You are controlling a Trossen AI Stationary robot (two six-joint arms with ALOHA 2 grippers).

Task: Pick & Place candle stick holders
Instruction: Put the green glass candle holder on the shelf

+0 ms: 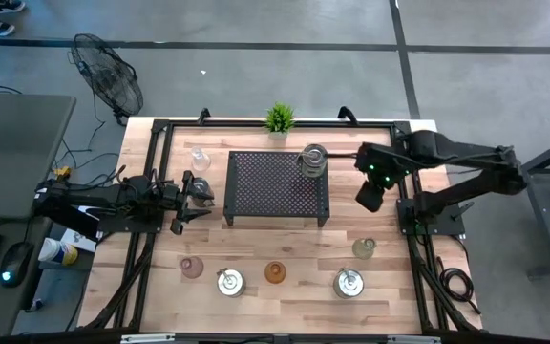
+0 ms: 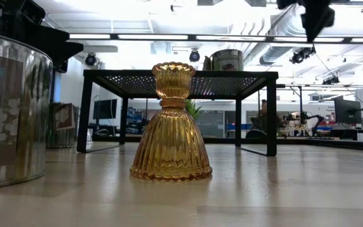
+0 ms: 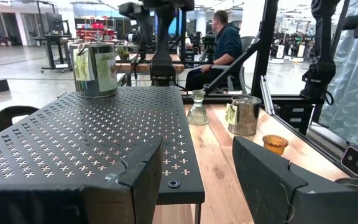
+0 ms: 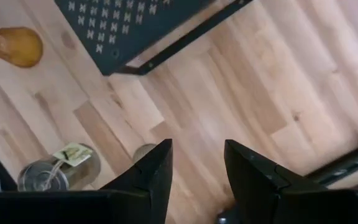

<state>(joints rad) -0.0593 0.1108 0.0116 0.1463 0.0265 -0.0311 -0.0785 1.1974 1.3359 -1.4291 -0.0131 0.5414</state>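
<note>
Seen from above, the left gripper [image 1: 181, 199] is held well above the wooden table [image 1: 285, 248], just off the left edge of the black perforated rack [image 1: 277, 186], fingers apart with nothing between them. A clear holder [image 1: 200, 158] stands beyond it, toward the table's far edge, and a pink holder [image 1: 192, 268] stands well back from it along the near edge. The right gripper [image 1: 369, 194] is held above the table just off the rack's right edge, also parted and empty. A silver holder [image 1: 313, 160] stands on the rack's far right corner, near this gripper. A greenish holder [image 1: 365, 248] lies on the near side of it. In the near row, two cylindrical silver holders flank an amber holder [image 1: 275, 273]. A small potted plant [image 1: 279, 118] is set at the far edge.

At table height, the amber holder [image 2: 171, 123] is shown upright in front of the rack [image 2: 180, 77], with a silver holder [image 2: 11, 110] at the picture's edge.

Through the left wrist camera, open dark fingers [image 3: 284, 180] are shown level with the rack top [image 3: 86, 130]; ahead stand the silver holder [image 3: 96, 68], greenish holder [image 3: 197, 109], another silver holder [image 3: 245, 115] and amber rim [image 3: 275, 144]. A seated person [image 3: 219, 46] is visible beyond.

Through the right wrist camera, parted fingers [image 4: 157, 171] are shown above bare wood, with the amber holder [image 4: 14, 45] and a silver holder [image 4: 58, 171] below.
</note>
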